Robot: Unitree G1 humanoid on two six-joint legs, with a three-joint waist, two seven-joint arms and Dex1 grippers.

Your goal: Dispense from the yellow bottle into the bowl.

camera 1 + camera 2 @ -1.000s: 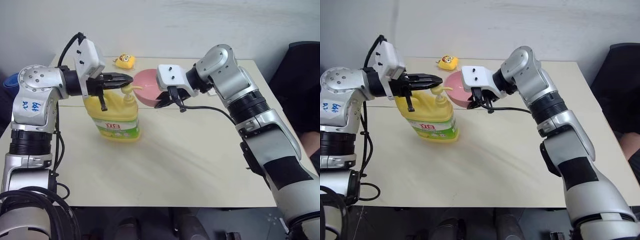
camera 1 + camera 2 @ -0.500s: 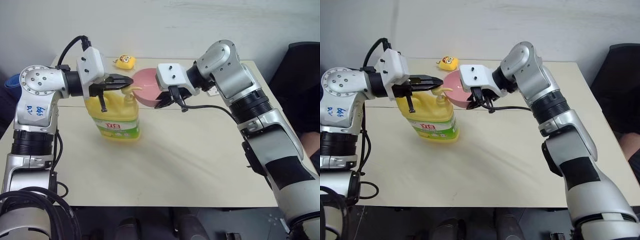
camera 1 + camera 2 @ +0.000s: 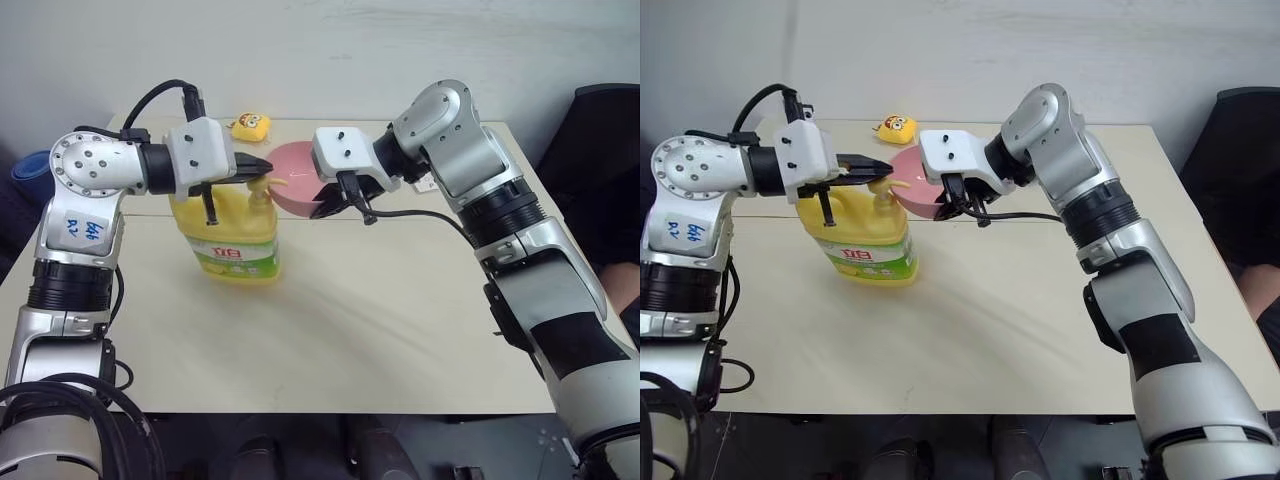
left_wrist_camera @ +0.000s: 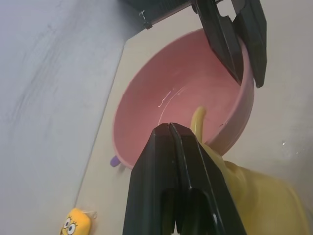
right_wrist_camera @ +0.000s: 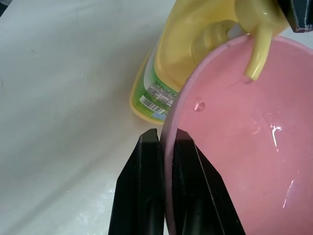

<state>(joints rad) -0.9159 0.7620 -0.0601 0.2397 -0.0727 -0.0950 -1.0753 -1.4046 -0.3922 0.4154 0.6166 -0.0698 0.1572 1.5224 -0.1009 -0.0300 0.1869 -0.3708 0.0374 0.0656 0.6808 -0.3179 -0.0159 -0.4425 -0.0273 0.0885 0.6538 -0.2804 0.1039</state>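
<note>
Black fingers of the left gripper (image 3: pixel 262 166) are pressed together with nothing between them, and their tips rest on top of the pump head of the yellow bottle (image 3: pixel 237 235); the right gripper (image 3: pixel 327 205) is pinched shut on the rim of the bowl (image 3: pixel 290 180), one finger inside the rim and one outside, holding the bowl tilted and lifted off the table (image 3: pixel 380 310), its open side facing the left gripper.

One bottle, one bowl, one small yellow plush toy (image 3: pixel 248 125) and two grippers can be counted; the toy lies on the table beyond the left gripper, well apart from it.

Under the left gripper the bottle stands upright on the table; it is a large yellow plastic jug with a side handle, a yellow pump top and a green and white label with red characters near its base; its curved yellow spout (image 5: pixel 257 56) reaches past the left fingertips and over the bowl's rim, ending above the pink inside.

Held just beside the left gripper's tips, the bowl is small, round, shallow and plain pink; a few glossy wet streaks and a droplet (image 5: pixel 198 105) show on its inner wall, below the spout.
</note>
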